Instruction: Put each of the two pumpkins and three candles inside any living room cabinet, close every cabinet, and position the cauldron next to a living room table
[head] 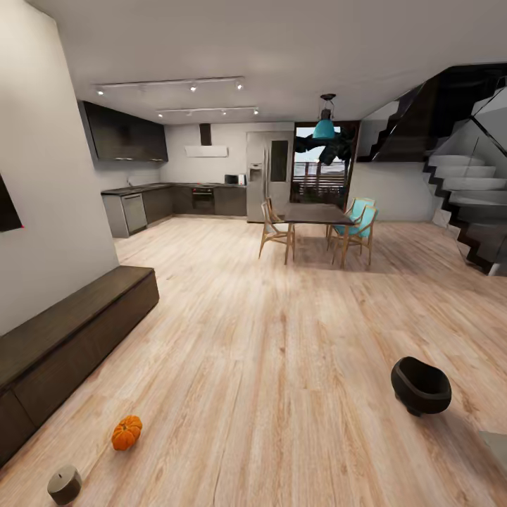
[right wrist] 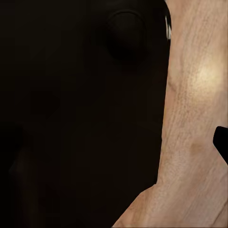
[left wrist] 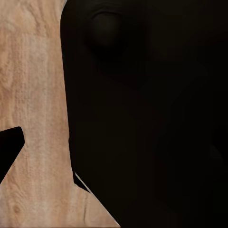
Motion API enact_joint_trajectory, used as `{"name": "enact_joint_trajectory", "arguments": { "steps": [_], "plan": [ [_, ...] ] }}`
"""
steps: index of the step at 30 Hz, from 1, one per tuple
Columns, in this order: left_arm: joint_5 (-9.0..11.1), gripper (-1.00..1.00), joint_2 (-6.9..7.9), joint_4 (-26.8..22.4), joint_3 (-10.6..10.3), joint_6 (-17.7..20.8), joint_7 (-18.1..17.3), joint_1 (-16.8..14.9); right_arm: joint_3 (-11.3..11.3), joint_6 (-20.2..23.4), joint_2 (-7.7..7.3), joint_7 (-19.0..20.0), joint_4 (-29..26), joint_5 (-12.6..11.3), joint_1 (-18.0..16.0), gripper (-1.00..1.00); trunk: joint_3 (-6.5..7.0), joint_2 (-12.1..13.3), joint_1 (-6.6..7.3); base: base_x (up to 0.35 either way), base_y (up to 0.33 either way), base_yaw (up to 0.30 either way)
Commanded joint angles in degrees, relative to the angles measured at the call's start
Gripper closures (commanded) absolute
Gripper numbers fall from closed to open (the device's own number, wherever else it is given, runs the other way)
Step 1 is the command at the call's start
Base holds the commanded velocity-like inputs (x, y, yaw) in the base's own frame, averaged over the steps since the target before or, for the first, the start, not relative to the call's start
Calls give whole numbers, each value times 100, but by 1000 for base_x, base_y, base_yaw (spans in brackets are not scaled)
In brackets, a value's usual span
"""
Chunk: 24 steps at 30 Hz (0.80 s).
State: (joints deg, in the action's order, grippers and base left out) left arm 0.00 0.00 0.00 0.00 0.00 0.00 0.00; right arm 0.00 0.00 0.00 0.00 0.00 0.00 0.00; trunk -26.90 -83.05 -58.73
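One orange pumpkin (head: pixel 127 432) lies on the wood floor at the near left. A beige-grey candle (head: pixel 65 484) stands just in front of it, closer to me. Along the left wall runs the long dark brown cabinet (head: pixel 77 327), its fronts shut. The black cauldron (head: pixel 420 385) sits on the floor at the near right, with a pale grey table corner (head: pixel 497 445) just to the right of it at the frame's edge. Both wrist views look down at floor beside my dark body; a black wedge (left wrist: pixel 9 149) (right wrist: pixel 221 142) cuts into each one's edge.
A dark dining table (head: pixel 315 213) with several chairs stands mid-room at the back, the kitchen (head: pixel 176 197) behind it at the left. A black staircase (head: pixel 465 190) climbs along the right wall. Open wood floor stretches between me and the dining table.
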Motion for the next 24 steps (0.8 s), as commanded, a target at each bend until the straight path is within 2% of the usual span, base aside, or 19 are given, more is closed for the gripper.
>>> {"name": "enact_joint_trajectory", "arguments": {
  "steps": [1,4,9,24],
  "plan": [
    [-9,-100,26,26,-8,-9,-9,33,-10,1,-9,18,8,19,-34,-100,-3,-3,0,0,0,0],
    [-9,-100,30,25,-8,-9,-9,35,-11,-1,-9,18,9,18,-35,-100,-3,-3,0,0,0,0],
    [-18,-100,151,-137,-10,-9,-11,52,-17,-16,-9,15,9,-1,-199,-100,-3,-3,0,0,0,0],
    [-41,-100,97,-246,-18,-17,-72,47,-17,-18,-9,14,9,0,-264,-100,-3,-3,0,-12,0,0]
  ]
}}
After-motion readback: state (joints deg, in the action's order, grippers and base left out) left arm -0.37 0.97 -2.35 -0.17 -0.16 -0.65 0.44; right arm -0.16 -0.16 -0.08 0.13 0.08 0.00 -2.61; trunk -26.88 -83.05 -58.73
